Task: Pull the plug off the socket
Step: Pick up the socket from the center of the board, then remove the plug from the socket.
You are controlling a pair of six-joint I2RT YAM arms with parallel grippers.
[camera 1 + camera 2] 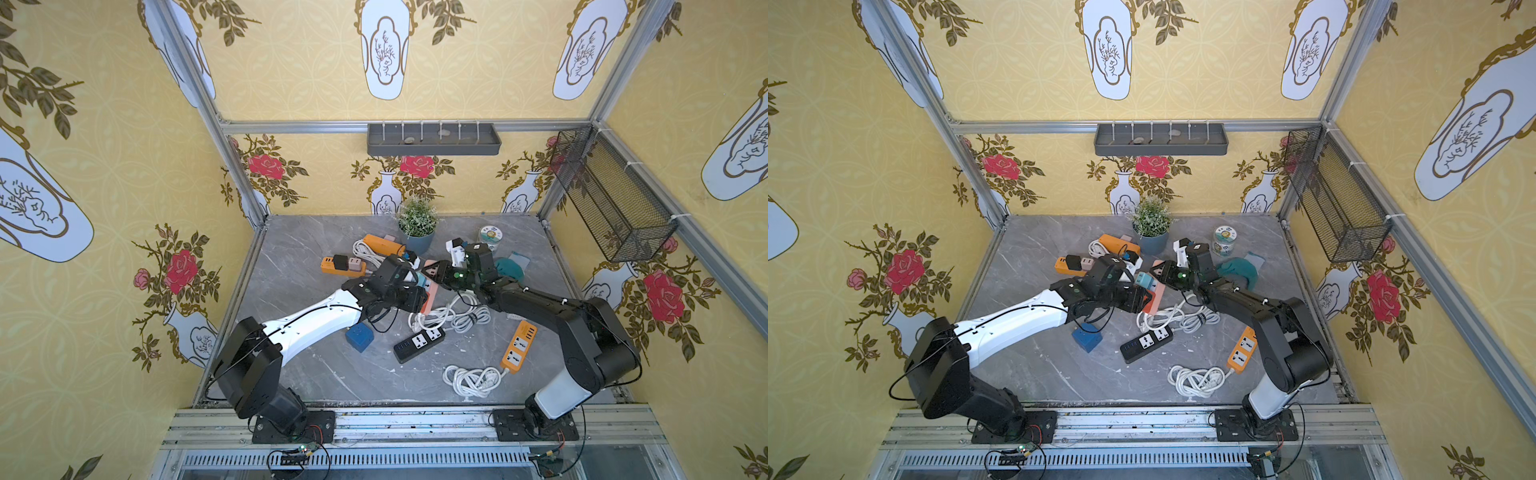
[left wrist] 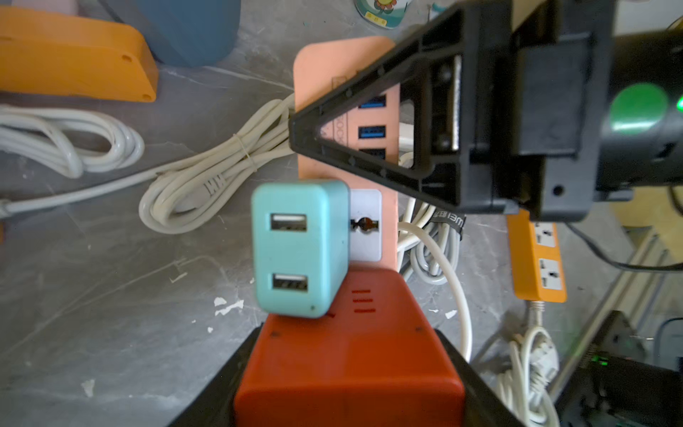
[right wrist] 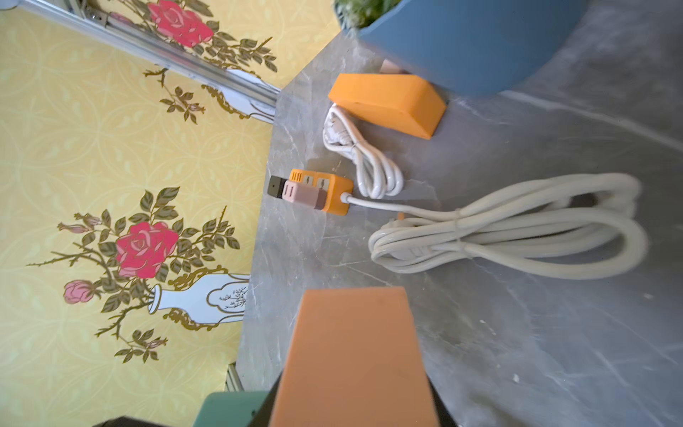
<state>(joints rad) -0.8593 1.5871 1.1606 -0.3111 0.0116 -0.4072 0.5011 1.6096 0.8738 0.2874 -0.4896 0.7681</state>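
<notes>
- A potted plant (image 1: pixel 417 224) in a blue pot stands at the back of the grey marble tabletop (image 1: pixel 316 374).
- An orange power strip (image 1: pixel 381 244) lies just beside the pot.
- Another orange strip (image 1: pixel 330 266) carries a black adapter (image 1: pixel 340 262) and a pink adapter (image 1: pixel 355 263).
- A blue cube socket (image 1: pixel 358 337) and a black power strip (image 1: pixel 419 345) lie near the front.
- A third orange strip (image 1: pixel 518 347) trails a coiled white cord (image 1: pixel 471 380).
- A round tin (image 1: pixel 490 236) and a teal cloth (image 1: pixel 510 269) lie back right.
- A grey shelf (image 1: pixel 433 143) and a black mesh basket (image 1: pixel 611 199) hang on the walls.

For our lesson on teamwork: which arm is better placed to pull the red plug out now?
Likely left: the left jaws clasp the red plug, while the right jaws hold the power strip.
</notes>
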